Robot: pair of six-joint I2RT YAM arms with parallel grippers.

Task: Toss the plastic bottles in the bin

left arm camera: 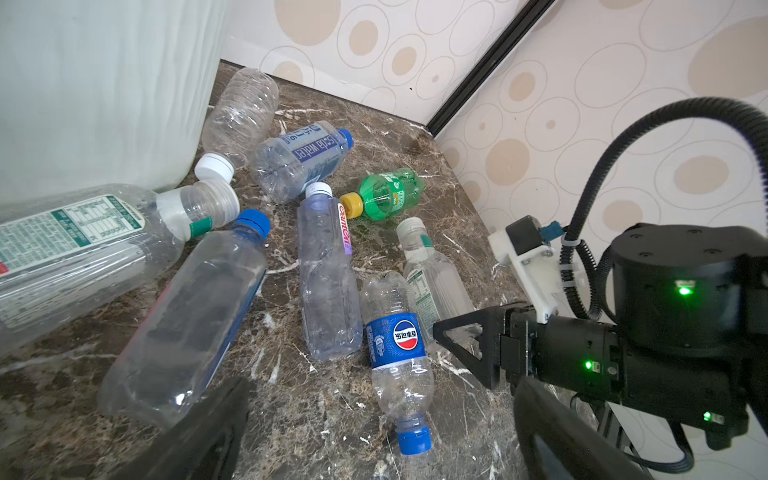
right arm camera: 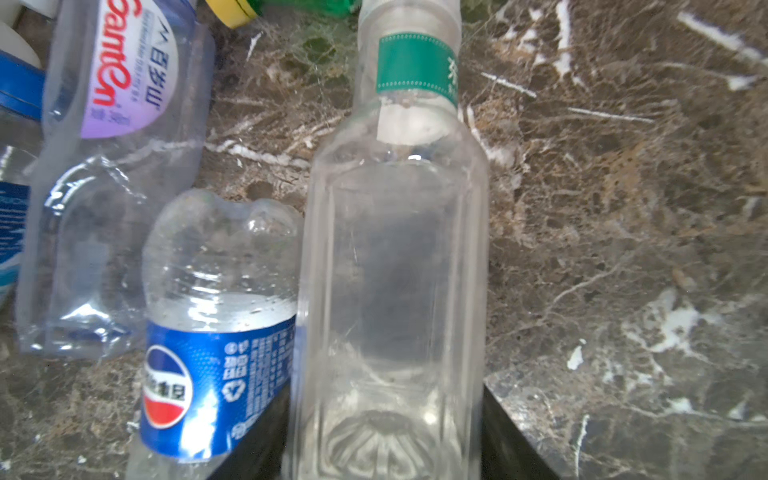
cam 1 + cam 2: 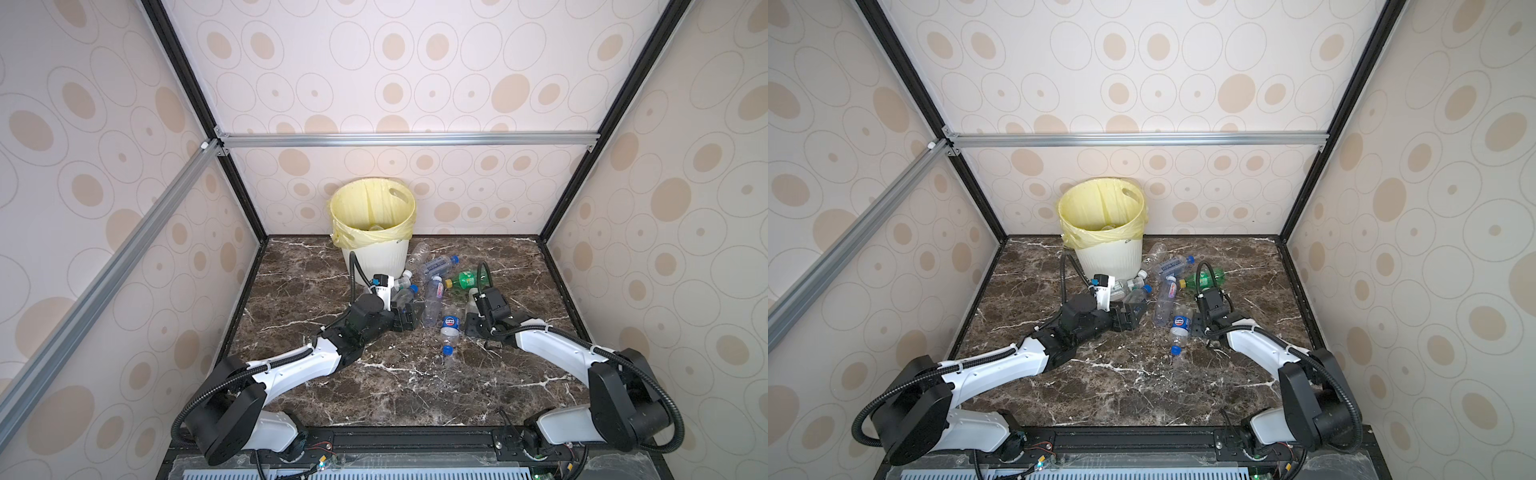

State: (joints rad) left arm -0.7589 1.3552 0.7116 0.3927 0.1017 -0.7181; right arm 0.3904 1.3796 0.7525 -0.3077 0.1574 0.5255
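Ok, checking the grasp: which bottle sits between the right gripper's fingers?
The clear square bottle with the green neck band, flanked by the right gripper; the Pepsi bottle lies just beside it, outside the jaws.

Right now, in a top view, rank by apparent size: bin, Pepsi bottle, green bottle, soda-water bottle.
1. bin
2. Pepsi bottle, though it lies nearest the camera
3. green bottle and soda-water bottle: too alike to rank

The clear green-banded plastic bottle (image 2: 395, 249) runs off my right wrist view; the cream ribbed bin (image 3: 376, 257) mostly hides its contents.
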